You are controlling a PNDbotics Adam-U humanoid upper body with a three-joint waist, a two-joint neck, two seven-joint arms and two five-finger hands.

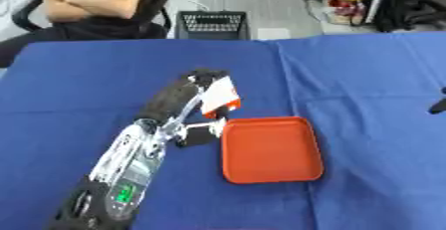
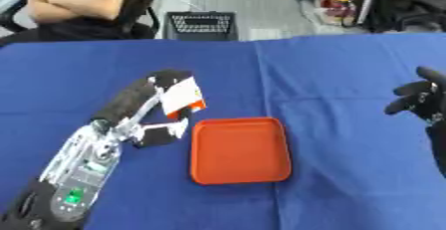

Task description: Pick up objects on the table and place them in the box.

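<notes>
My left hand [image 1: 193, 85] reaches in from the lower left and is curled round a white and orange packet [image 1: 222, 95]. The packet hangs well above the blue table, at the far left corner of the orange tray [image 1: 270, 150]. Nothing lies in the shallow tray at mid-table. A black part of the hand [image 1: 199, 135] sits beside the tray's left rim. My right hand [image 2: 421, 99] hovers at the right edge, well away from the tray, with its fingers relaxed and nothing in them.
The blue cloth [image 1: 366, 84] covers the whole table. A black mesh basket [image 1: 212, 25] stands on the floor beyond the far edge. A person with folded arms [image 1: 91, 0] sits at the far left, touching nothing.
</notes>
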